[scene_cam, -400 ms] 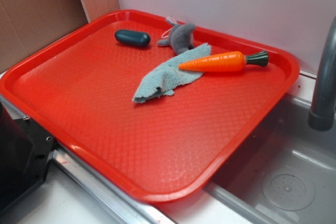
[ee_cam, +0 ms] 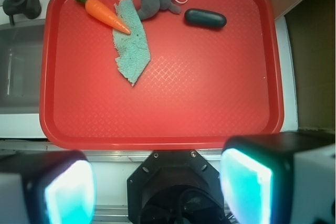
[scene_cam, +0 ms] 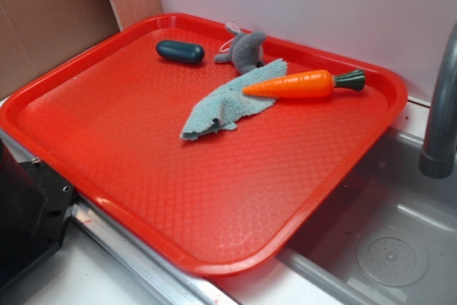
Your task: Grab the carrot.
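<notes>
The orange carrot [scene_cam: 293, 85] with its dark green stem cap lies at the far right of the red tray [scene_cam: 178, 191], its tip resting on a light blue cloth [scene_cam: 228, 105]. From the wrist view the carrot [ee_cam: 105, 15] is at the tray's [ee_cam: 199, 93] top left corner. My gripper [ee_cam: 157, 190] hangs high above the near edge of the tray, far from the carrot. It is open, with the two teal pads [ee_cam: 71, 195] wide apart and nothing between them. The exterior view does not show the gripper.
A grey plush toy [scene_cam: 246, 49] lies just behind the cloth, and a dark teal capsule [scene_cam: 180, 51] sits at the tray's back left. A sink [scene_cam: 385, 233] with a grey faucet [scene_cam: 441, 105] is right of the tray. The black robot base [scene_cam: 21, 212] stands at the near left.
</notes>
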Action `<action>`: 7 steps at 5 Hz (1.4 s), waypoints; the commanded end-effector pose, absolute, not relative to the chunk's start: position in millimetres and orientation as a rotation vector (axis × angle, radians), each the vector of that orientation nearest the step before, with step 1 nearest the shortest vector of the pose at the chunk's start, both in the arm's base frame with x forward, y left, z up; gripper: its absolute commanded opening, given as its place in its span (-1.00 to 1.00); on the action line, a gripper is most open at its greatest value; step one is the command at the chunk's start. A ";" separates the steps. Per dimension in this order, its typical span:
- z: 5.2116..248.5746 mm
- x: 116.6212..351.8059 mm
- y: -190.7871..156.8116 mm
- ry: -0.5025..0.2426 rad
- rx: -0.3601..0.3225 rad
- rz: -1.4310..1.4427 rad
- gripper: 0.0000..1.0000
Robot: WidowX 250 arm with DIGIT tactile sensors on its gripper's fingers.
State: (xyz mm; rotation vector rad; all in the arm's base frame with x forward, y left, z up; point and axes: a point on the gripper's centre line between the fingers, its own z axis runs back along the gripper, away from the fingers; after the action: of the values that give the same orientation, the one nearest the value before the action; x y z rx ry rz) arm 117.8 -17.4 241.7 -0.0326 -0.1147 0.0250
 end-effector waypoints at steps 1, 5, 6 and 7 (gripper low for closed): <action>220.0 168.3 -17.8 -0.137 -0.016 -0.098 1.00; 119.7 293.7 -74.5 -0.246 -0.046 -0.396 1.00; 96.6 311.9 -83.9 -0.227 -0.096 -0.433 1.00; 67.7 323.3 -102.3 -0.190 -0.131 -0.532 1.00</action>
State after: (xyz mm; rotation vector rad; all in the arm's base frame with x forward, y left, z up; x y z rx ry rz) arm 316.2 -90.1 47.8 -0.1309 -0.1241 -0.5051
